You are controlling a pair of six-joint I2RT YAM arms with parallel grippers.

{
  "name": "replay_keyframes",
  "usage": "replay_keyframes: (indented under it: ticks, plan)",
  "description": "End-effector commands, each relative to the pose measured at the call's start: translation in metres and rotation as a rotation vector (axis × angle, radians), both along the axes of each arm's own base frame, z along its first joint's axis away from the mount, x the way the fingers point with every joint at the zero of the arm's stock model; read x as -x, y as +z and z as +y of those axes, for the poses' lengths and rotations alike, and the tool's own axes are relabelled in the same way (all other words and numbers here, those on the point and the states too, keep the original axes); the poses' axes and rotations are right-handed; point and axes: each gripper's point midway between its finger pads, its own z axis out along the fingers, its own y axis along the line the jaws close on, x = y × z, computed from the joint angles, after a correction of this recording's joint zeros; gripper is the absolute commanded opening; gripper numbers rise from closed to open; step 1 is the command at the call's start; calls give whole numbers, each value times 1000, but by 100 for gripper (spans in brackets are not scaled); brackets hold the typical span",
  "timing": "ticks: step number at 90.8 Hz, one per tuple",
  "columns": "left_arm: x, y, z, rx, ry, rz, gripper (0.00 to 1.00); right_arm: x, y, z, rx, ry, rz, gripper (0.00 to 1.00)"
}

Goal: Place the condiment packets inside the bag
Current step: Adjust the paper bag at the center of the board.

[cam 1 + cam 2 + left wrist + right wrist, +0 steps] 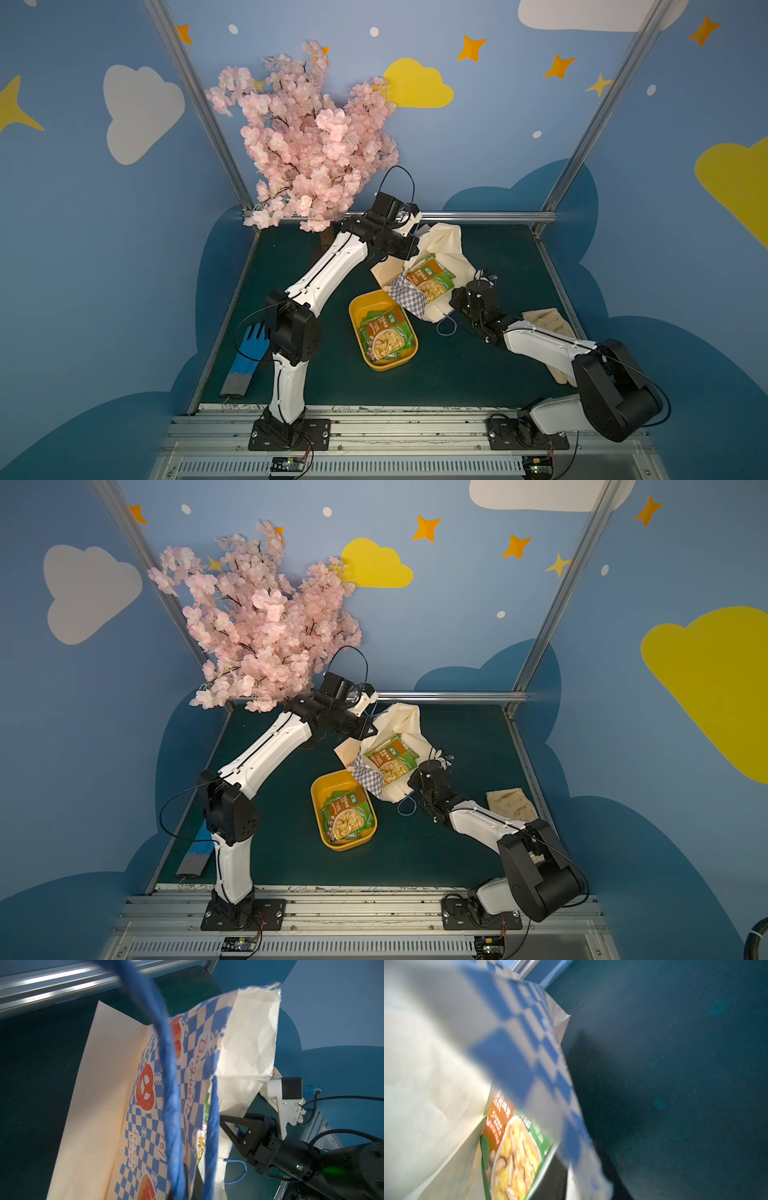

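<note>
At the far left corner of my counter (pixel 478 374), a pink blossom tree (pixel 307 137) stands against the blue wall (pixel 498 145), which is painted with clouds and stars. A yellow tray (pixel 355 309) sits near the middle of the dark green surface. A blue glove (pixel 251 353) with a grey cuff lies along my left edge. A beige glove (pixel 548 322) lies by the right edge, partly hidden.

Table (pixel 478 370) bears bag (pixel 451 245), yellow tray (pixel 356 308), blue glove (pixel 252 350), perhaps cream cloth (pixel 549 321).
</note>
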Motion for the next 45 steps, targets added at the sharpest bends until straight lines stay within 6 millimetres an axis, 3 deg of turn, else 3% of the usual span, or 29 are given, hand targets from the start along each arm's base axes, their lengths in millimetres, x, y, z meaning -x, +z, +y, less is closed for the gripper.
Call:
replay_keyframes:
  ticks: [1,16,29,35,45]
  plan:
    - [-11,5,4,-23,6,-55,3,-3,54,-3,11,17,-102,0]
    - [-32,-2,20,-156,36,-165,3,-2,126,-17,197,61,-141,0]
    - [-40,10,26,-226,29,-263,3,-5,127,-7,278,205,51,0]
    - [-35,11,22,-241,3,-280,3,-6,119,-1,304,244,162,0]
    - [-18,4,9,-287,-58,-307,3,-15,127,15,288,307,230,0]
